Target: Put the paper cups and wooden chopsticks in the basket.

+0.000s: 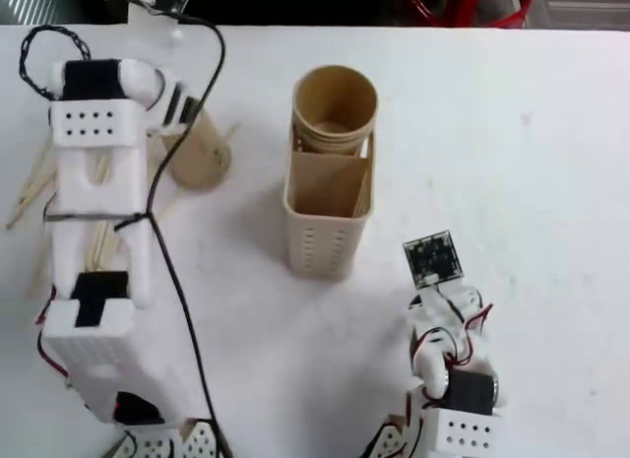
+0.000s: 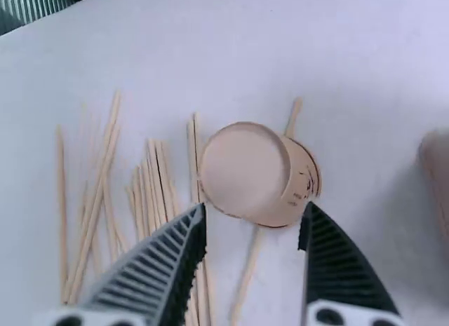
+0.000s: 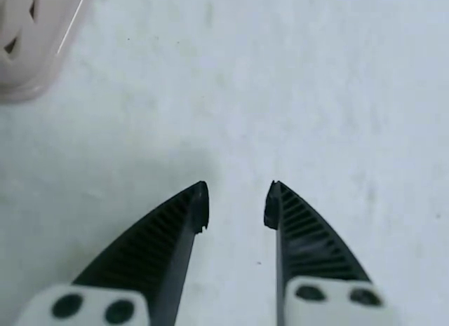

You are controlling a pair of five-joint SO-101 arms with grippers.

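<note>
The basket (image 1: 327, 231) stands at the middle of the table (image 1: 532, 163), its long axis running from 12 to 6 o'clock. The compartment at its 12 o'clock end holds a stack (image 1: 335, 108) of paper cups, upright, mouths up, rising above the rim.

One cup (image 1: 202, 151) lies on its side at the basket's 10 o'clock, apart from it and just beside the head of the left arm (image 1: 98, 182). Chopsticks (image 1: 30, 187) lie scattered at the basket's 9 o'clock, some under the left arm and some beyond it toward the table's 9 o'clock edge. In the left wrist view one stick passes under the fallen cup and the others fan out beside it. A black cable (image 1: 182, 281) trails along the left arm toward 6 o'clock.

The left gripper (image 2: 256, 224) hangs over the fallen cup with its jaws spread wide, one tip to each side of the cup's body. Whether either tip touches the cup cannot be told. One round end of the cup is turned toward the wrist camera.

The right arm (image 1: 448, 369) sits at the basket's 5 o'clock, close to the table's 6 o'clock edge. The right gripper (image 3: 236, 203) has its jaws parted by a narrow gap over bare table, with a corner of the basket near it
</note>
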